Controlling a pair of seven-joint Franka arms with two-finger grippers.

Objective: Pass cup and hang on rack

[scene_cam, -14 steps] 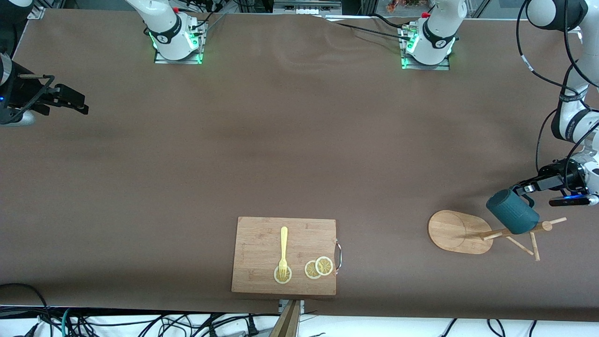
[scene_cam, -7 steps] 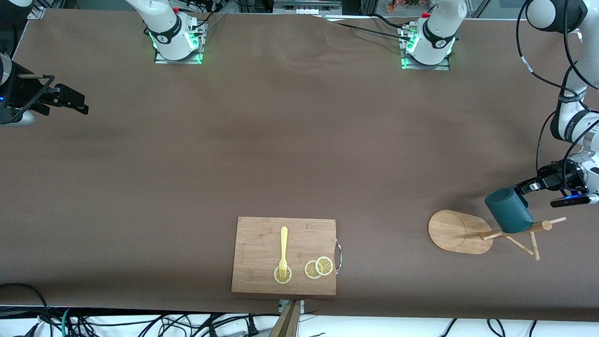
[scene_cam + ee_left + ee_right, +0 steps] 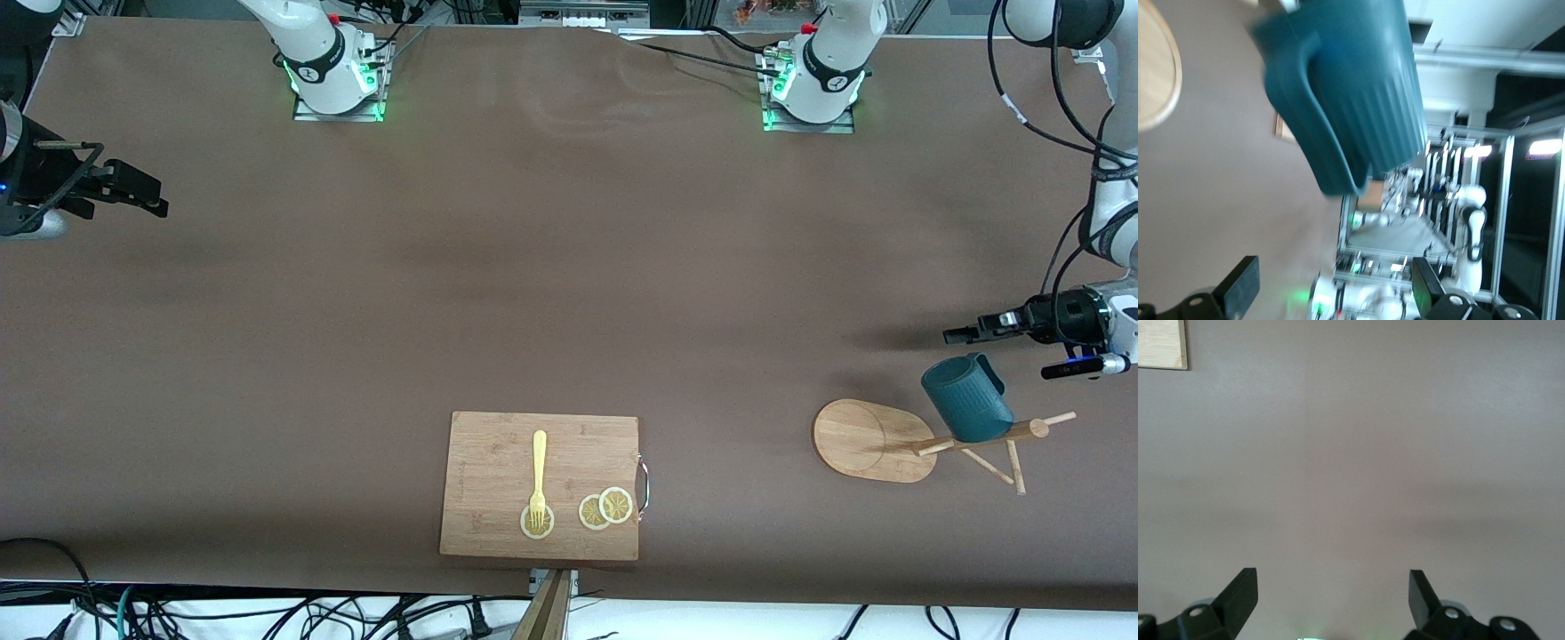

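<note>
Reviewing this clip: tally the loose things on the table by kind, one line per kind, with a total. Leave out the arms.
Cup: 1, hung on the rack
Rack: 1
Cutting board: 1
Fork: 1, on the cutting board
Lemon slices: 3, on the cutting board, one under the fork's tines
Total: 7

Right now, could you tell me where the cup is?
The cup hangs on the rack at the left arm's end of the table, just clear of the open left gripper.
</note>
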